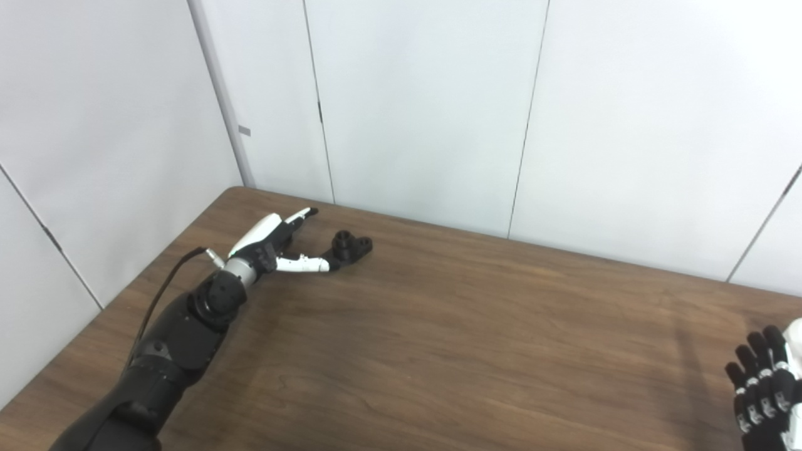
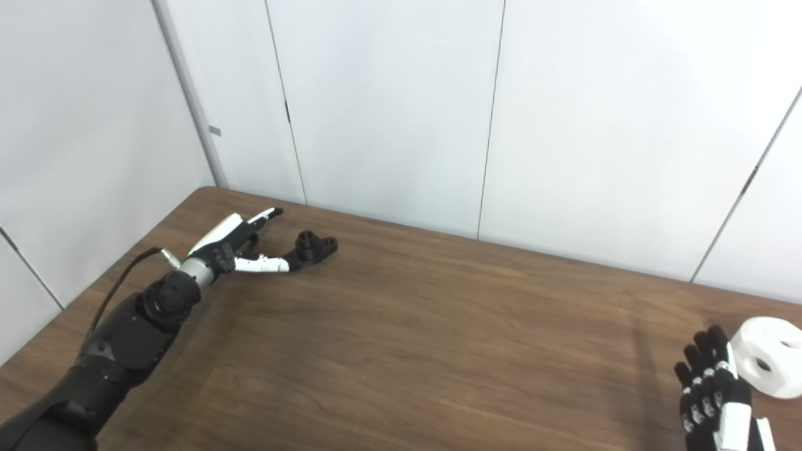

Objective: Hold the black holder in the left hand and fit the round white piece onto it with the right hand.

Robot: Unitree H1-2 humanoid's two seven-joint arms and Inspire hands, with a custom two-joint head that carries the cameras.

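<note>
Left arm: enters from the lower left corner of the frame and stretches diagonally up toward the far left part of the table (image 1: 438,326). Dark casing, pale wrist ring, a thin black cable looping off its outer side.

Left hand (image 1: 270,241): spread and grasping nothing. The fingers (image 1: 299,215) point toward the upper right, lifted slightly off the wood; the white thumb (image 1: 304,264) juts out lower, its tip at or just short of the near end of the black holder, contact not clear.

Black holder (image 1: 351,246): lies on the table in the left-centre of the frame, just right of the left hand. Matt black, small, with a short upright cylindrical socket at its middle, a lug with a hole on the right end, and a flat tongue running toward the thumb.

Right hand (image 2: 711,391): at the lower right corner of the frame, partly cut off by the edge. Palm of the hand toward the viewer, dark fingers upright and held close together, holding nothing; fingers unclenched.

Round white piece (image 2: 769,356): rests on the table at the far right edge, immediately right of the right hand's fingertips; whether they touch cannot be told. White, chunky, rounded, with faceted sides and round holes through its faces. It sits well apart from the holder, across the width of the table.

Table: dark brown wood grain, set against plain white wall panels.
</note>
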